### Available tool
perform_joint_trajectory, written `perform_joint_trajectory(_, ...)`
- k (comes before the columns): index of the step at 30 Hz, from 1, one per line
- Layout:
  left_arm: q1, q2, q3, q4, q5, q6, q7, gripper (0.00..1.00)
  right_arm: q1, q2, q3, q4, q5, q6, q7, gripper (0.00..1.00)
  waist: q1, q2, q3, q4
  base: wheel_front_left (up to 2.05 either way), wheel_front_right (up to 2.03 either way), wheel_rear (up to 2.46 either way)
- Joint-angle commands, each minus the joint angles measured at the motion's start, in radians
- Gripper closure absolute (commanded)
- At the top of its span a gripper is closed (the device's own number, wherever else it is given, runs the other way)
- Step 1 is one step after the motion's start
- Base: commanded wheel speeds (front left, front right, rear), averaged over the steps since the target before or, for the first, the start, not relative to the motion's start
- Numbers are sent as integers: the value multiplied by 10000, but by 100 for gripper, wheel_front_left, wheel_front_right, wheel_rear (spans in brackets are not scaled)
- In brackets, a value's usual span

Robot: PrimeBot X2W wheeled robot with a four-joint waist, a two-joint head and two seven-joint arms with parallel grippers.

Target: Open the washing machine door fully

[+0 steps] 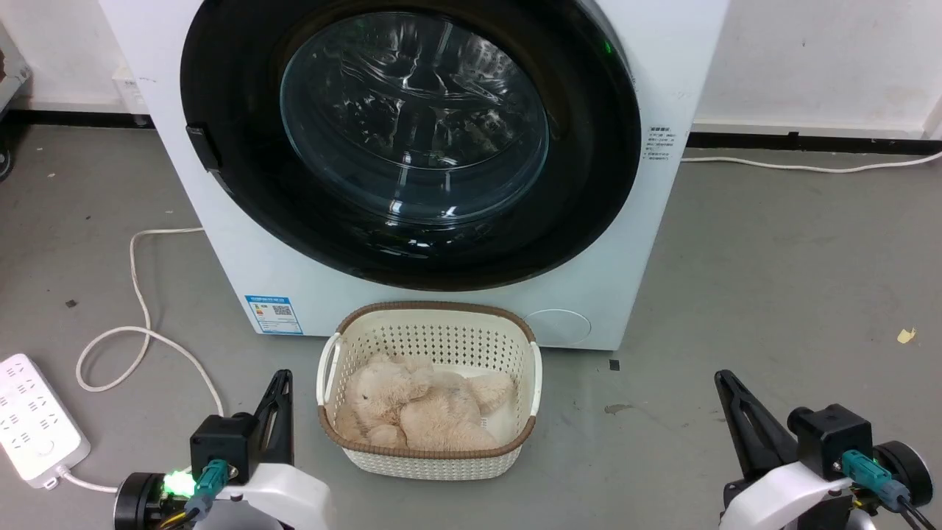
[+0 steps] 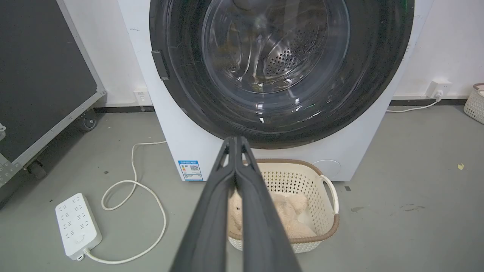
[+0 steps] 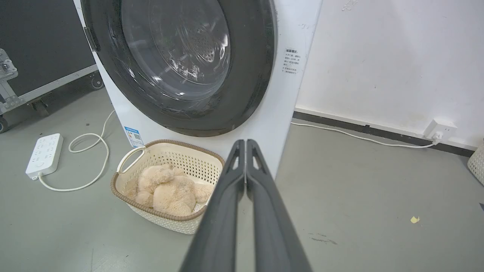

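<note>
Grey floor (image 1: 773,280), white wall (image 1: 809,59), black skirting (image 1: 736,141), white power strip (image 1: 37,419).

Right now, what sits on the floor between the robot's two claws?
Head view: a white basket holding a beige plush toy, nearer the left claw than the right claw.

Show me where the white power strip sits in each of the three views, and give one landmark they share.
Head view: power strip on the floor at the lower left edge.
Left wrist view: power strip at the lower left.
Right wrist view: power strip near the left edge, about mid-height.
Shared landmark: the blue label low on the washing machine, to the right of the strip in every view.
</note>
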Motion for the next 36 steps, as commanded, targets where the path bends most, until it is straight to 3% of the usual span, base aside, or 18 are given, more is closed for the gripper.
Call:
perform_joint_trajectory(1,-74,-5,18,-41,30,28,3,100,-120,47,-3,-51,-76,-9,5,100,0,0,0,0,0,0,0)
perform_joint_trajectory(17,-74,-5,18,-41,30,28,3,100,-120,47,-3,-51,-76,-9,5,100,0,0,0,0,0,0,0)
perform_joint_trajectory(18,0,0,0,0,0,0,-1,0,0,0,0,0,2,0,-1,0,0,0,0,0,0,0,0)
perform_joint_trajectory(36,-127,-1,-225,-83,-75,122,-334,0,-200,3,-28,-31,234,-1,-334,0,0,0,313,50,0,0,0)
